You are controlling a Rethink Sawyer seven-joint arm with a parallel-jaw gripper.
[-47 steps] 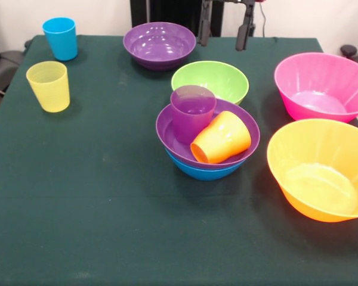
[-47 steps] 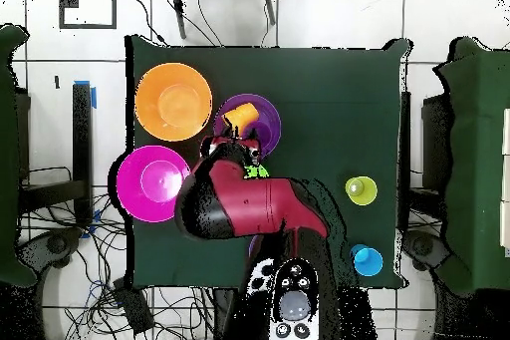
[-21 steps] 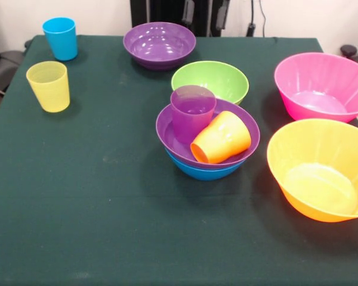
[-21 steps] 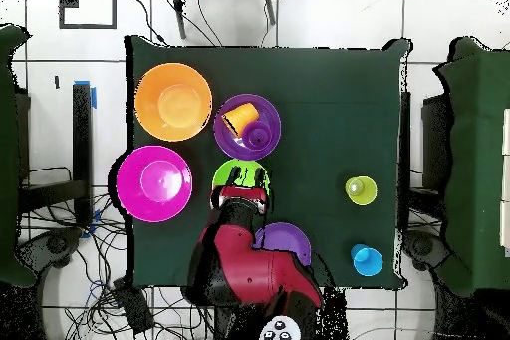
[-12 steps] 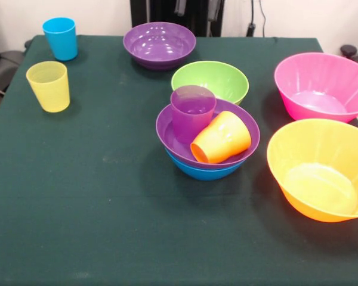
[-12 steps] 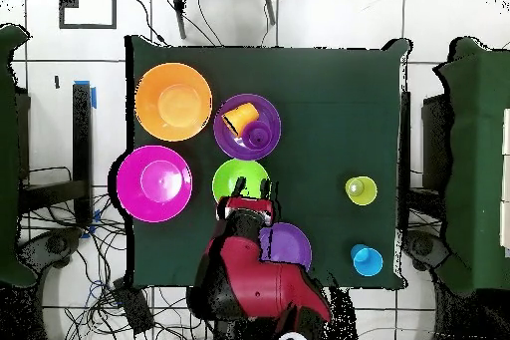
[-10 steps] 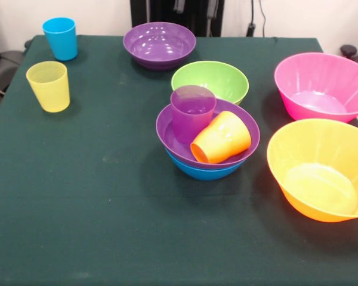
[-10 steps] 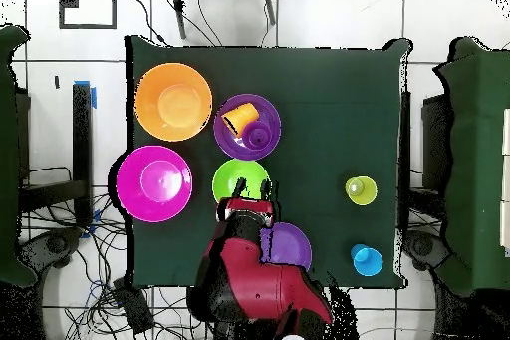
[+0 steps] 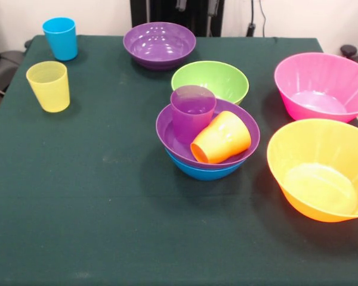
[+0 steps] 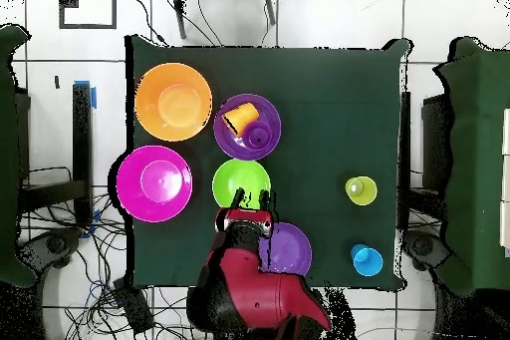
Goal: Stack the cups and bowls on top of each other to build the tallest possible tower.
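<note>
Overhead view: red and black arm (image 10: 249, 291) enters from 6 o'clock, folded high over the near edge of the dark green cloth surface (image 10: 329, 107). Gripper (image 10: 251, 199) points toward 12 o'clock; jaws stand apart, empty, tips high above the 6 o'clock side of the glossy green plastic bowl (image 10: 241, 181). Arm overlaps the left edge of the lone glossy purple plastic bowl (image 10: 290, 247).

Tower (image 9: 207, 141) at surface centre: glossy blue plastic bowl (image 9: 206, 171) lowest, second purple bowl (image 9: 241, 128) nested in it. Inside: small tapered purple plastic cup (image 9: 193, 112) upright, small orange plastic cup (image 9: 221, 137) on its side, touching it.

Large translucent pink bowl (image 10: 152, 182) at 9 o'clock; large translucent orange bowl (image 10: 173, 102) at 10 o'clock. Small yellow cup (image 10: 361, 190) at 3 o'clock and small blue cup (image 10: 367, 260) at 4 o'clock, both upright, apart.
</note>
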